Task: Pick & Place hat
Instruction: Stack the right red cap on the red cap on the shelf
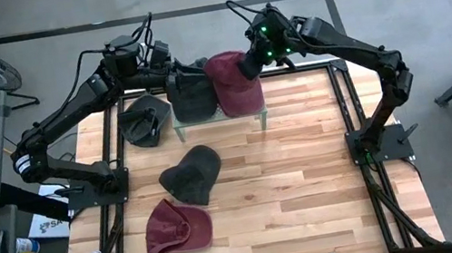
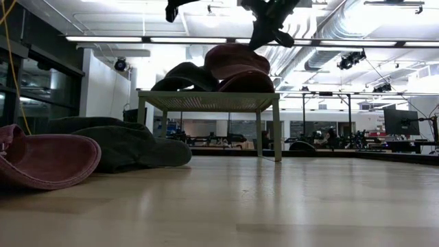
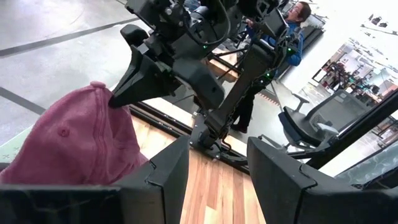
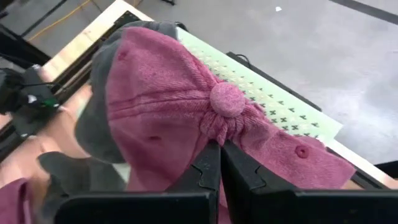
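Note:
On a small pale green perforated stand (image 1: 247, 115) at the table's far middle lie a dark grey hat (image 1: 191, 95) and, partly over it, a maroon hat (image 1: 233, 84). My right gripper (image 4: 219, 149) is shut on the maroon hat's crown. My left gripper (image 3: 217, 146) hangs open above the dark grey hat on the stand, with nothing between its fingers. On the wooden table lie a second dark hat (image 1: 147, 119), a third dark hat (image 1: 191, 174) and another maroon hat (image 1: 177, 227). My right gripper pinches a bunched fold of the maroon hat's crown cloth (image 4: 217, 127) between its two fingers, right beside the top button (image 4: 227, 99). The fingers (image 3: 118, 96) slant down from the far right. The hat lies on the stand and over the dark grey hat.
The stand (image 2: 206, 101) rests on thin legs with free space beneath it. A black frame runs along the table's edges (image 1: 345, 97). Bare wood spreads over the table's right half (image 1: 310, 186). A person (image 3: 298, 25) stands beyond the table.

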### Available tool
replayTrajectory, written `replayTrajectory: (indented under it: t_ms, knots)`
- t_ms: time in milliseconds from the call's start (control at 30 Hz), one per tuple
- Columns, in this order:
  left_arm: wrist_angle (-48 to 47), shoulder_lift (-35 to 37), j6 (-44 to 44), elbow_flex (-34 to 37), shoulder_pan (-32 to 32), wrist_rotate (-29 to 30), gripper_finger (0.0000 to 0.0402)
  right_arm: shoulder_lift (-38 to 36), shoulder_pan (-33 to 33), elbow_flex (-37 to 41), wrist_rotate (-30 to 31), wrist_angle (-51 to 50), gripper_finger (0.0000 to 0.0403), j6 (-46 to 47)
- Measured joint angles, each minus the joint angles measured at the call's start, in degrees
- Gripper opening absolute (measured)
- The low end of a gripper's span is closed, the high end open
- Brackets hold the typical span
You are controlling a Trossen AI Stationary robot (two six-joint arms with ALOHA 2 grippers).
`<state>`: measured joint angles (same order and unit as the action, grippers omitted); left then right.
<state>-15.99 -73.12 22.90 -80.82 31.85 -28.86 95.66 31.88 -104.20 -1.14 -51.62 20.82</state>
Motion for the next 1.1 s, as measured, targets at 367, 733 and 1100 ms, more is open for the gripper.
replayTrajectory:
  t_ms: [367,733,1100]
  knots:
    - [0.0,0.0,0.0,0.0,0.0,0.0,0.016,0.1,0.1,0.0,1.7,0.0,0.0,-0.3]
    - [0.0,0.0,0.0,0.0,0.0,0.0,0.016,0.1,0.1,0.0,1.8,2.6,0.0,2.8]
    - [0.0,0.0,0.1,0.0,0.0,0.9,0.016,1.9,-0.3,0.1,3.2,2.6,0.0,5.1]
